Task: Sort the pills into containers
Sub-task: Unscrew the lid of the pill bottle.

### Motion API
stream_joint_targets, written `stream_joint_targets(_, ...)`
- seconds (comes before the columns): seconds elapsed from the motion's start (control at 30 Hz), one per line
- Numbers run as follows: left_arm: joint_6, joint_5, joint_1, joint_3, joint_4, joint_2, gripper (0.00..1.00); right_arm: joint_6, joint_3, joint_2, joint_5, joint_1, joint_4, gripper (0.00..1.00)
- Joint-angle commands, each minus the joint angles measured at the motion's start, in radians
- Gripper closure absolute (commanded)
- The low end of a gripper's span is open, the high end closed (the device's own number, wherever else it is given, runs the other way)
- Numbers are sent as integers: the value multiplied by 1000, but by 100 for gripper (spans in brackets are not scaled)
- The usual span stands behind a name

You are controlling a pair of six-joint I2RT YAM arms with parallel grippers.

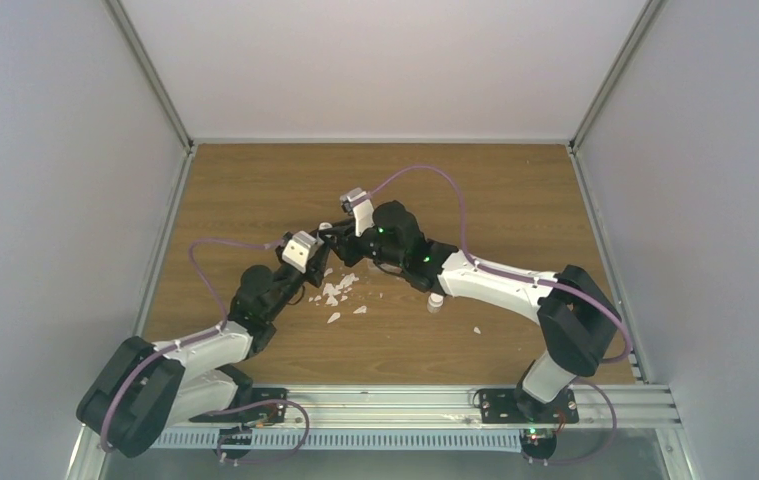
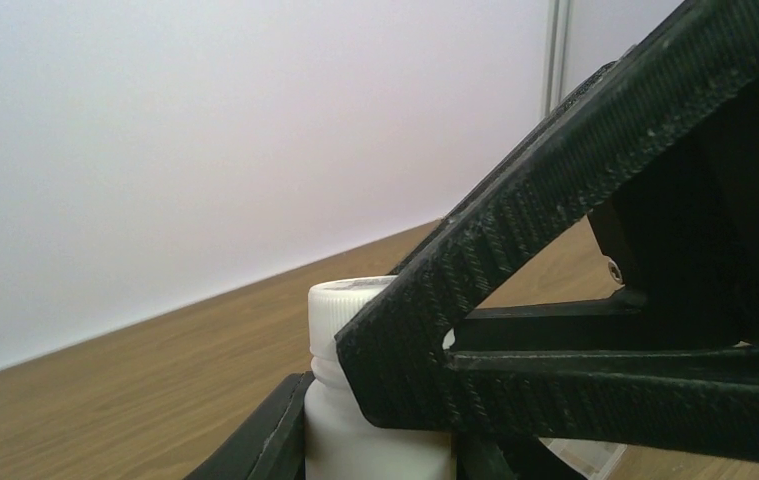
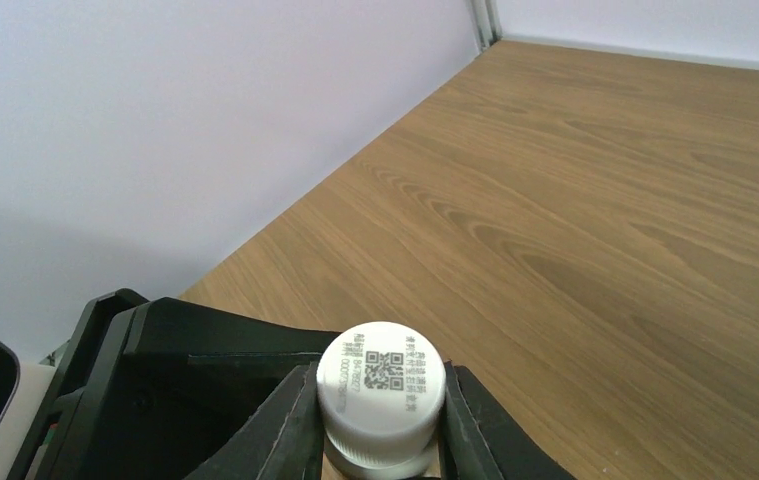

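Wood-grain tabletop (image 1: pixel 515 200) within 3 plain pale walls (image 1: pixel 375 60), under even light

At mid-table (image 1: pixel 515 200) you have a vial (image 2: pixel 355 445) upright between the left gripper's (image 2: pixel 380 450) fingers, with the right gripper's (image 3: pixel 381 425) fingers on either side of its cap (image 3: pixel 381 385). Just nearer the arm bases lies a scatter of flakes (image 1: pixel 338 291). To their right, a second vial (image 1: pixel 435 301) stands just beside the right arm (image 1: pixel 485 280).

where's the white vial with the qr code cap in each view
top external: vial, tiny white spot just left of centre.
left wrist: bottom centre, partly hidden.
right wrist: bottom centre, its cap facing up.
shared landmark: wooden table.
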Motion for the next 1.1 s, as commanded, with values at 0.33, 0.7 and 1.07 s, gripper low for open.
stream_joint_targets(0.33, -15, 217, 62, -14, 14, -113, 30, -429, 2, -96, -632, -75, 5, 47)
stream_joint_targets(0.7, -51, 280, 98, -48, -38, -276, 29, -704, 42, -205, -1053, -105, -212, 47)
stream_joint_targets(1.07, -50, 359, 100, -20, -77, -253, 28, -1159, 330, -113, -1340, -159, -792, 47)
